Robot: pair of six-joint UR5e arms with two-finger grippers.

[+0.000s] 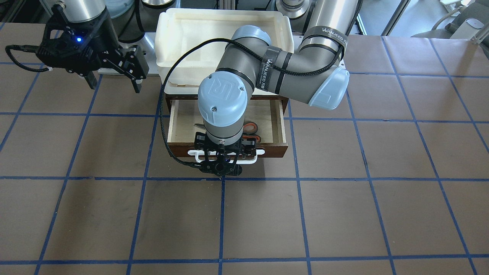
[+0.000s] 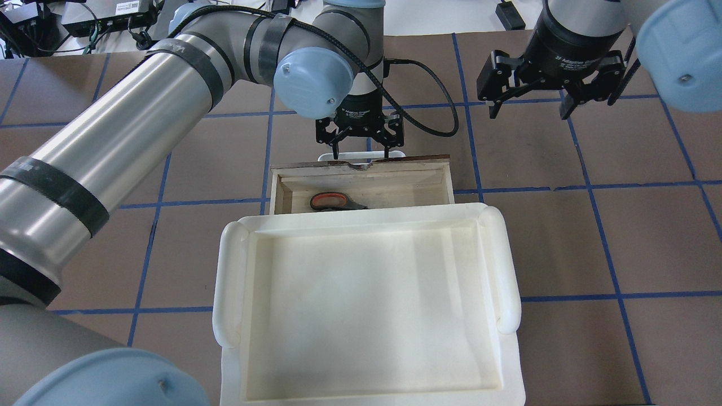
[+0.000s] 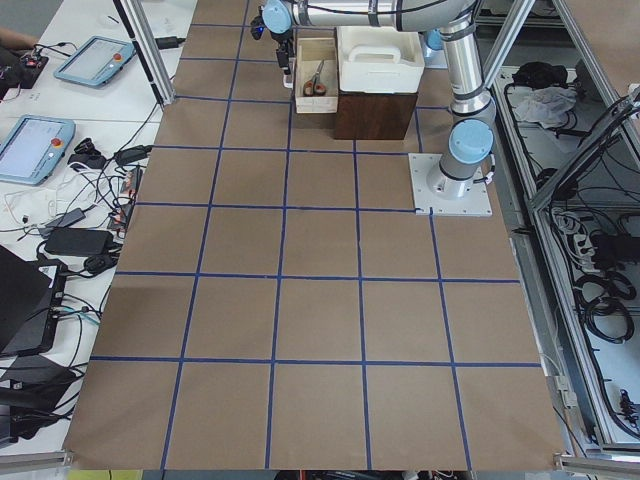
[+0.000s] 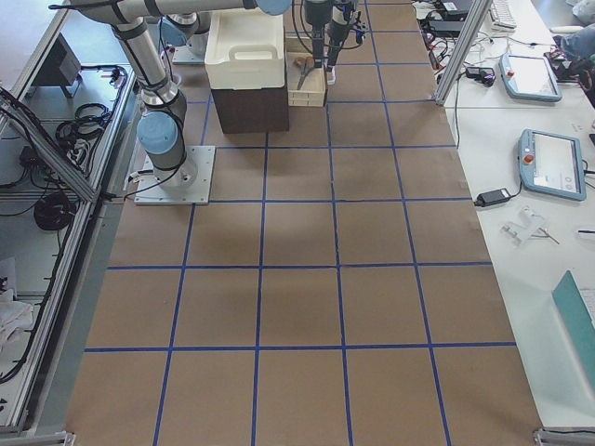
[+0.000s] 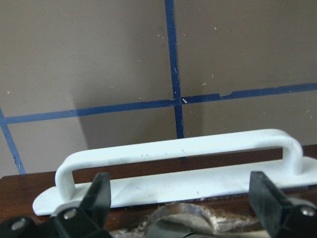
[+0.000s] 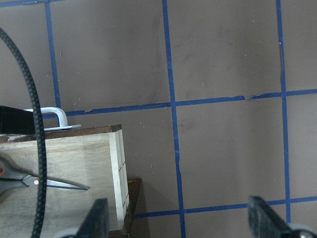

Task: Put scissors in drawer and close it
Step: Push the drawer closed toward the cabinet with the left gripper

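The drawer point(image 2: 395, 189) stands pulled open, a pale plywood tray with a dark brown front point(image 1: 275, 149). The scissors point(image 2: 335, 201) lie inside it, orange-lined handles toward the robot's left; they also show in the front view point(image 1: 252, 128) and the right wrist view point(image 6: 59, 183). My left gripper point(image 2: 361, 153) is open and empty, pointing down over the drawer's front at the white bar handle point(image 5: 178, 148). Its fingers point(image 5: 99, 193) stand wide, a little over half the handle's length apart. My right gripper point(image 2: 528, 110) is open and empty above bare table, right of the drawer.
A cream-white plastic tray point(image 2: 225, 282) sits on top of the dark brown cabinet point(image 3: 375, 115) that holds the drawer. The left arm's black cable point(image 2: 434, 96) loops beside the drawer. The table is brown with blue grid tape point(image 1: 223, 221).
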